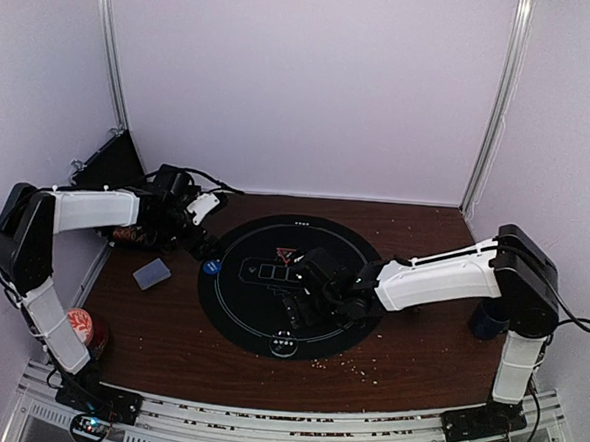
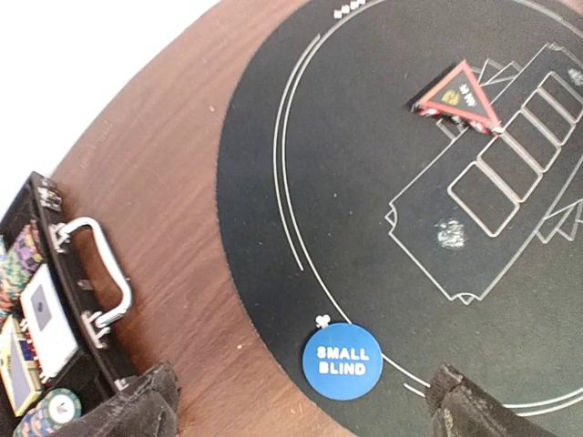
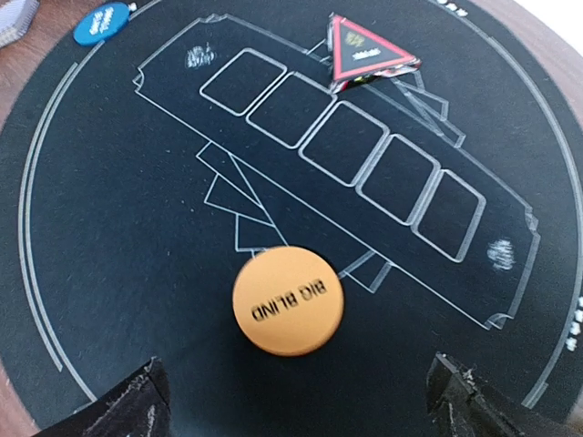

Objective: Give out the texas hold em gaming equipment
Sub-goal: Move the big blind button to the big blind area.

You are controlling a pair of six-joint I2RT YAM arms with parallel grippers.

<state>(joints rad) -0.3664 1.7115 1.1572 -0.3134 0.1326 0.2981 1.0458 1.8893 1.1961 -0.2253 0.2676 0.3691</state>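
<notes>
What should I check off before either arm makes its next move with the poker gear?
1. Left gripper open and empty: ok.
2. Small blind button lies flat at the edge of the mat, free of the gripper: ok.
3. Right gripper open and empty: ok.
4. Big blind button flat on the mat, clear of the red triangle marker: ok.
5. Chips handed out: not ok, they sit in the case.
6. Card deck dealt: not ok, it lies on the table left of the mat.
</notes>
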